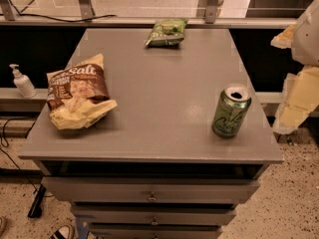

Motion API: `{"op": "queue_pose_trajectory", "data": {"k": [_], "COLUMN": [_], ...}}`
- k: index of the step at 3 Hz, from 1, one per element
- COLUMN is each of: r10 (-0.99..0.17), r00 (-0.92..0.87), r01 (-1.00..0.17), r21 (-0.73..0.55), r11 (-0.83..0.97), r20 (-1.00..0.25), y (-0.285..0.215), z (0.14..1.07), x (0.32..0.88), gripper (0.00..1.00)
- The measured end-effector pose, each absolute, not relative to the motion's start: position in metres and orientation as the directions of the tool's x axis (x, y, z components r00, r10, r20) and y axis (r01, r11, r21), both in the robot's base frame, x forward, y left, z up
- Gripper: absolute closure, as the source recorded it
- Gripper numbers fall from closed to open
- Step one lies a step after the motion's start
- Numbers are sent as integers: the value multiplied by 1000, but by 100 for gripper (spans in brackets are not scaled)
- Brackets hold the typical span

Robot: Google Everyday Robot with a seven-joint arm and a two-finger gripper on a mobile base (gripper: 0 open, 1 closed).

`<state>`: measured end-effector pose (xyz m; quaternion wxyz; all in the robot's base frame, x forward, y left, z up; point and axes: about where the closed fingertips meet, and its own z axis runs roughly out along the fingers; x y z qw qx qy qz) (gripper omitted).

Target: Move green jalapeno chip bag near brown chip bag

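The green jalapeno chip bag point(166, 32) lies flat at the far edge of the grey table top point(159, 98), near the middle. The brown chip bag point(76, 97), with white "salt" lettering and pale yellow edges, lies at the left side of the table, a little crumpled. The two bags are well apart. My gripper point(298, 99) shows as a pale white and yellowish shape at the right edge of the camera view, off the table's right side and far from both bags. It holds nothing that I can see.
A green soda can point(231, 111) stands upright and opened near the table's front right. A white pump bottle point(22, 81) stands on a low ledge to the left. Drawers point(152, 197) sit below the table top. A rail and cables run behind.
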<state>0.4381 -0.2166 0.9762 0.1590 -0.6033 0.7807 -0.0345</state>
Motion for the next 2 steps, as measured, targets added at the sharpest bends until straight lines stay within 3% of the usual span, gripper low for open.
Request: {"op": "queue_pose_trajectory", "data": {"k": [2], "r10": [-950], "r00": [-215], "r01": [-927], "r21": [-259], "r11": [271], "r20": [-225], "y": [-214], "z": [977], "x": [446], "gripper": [0]}}
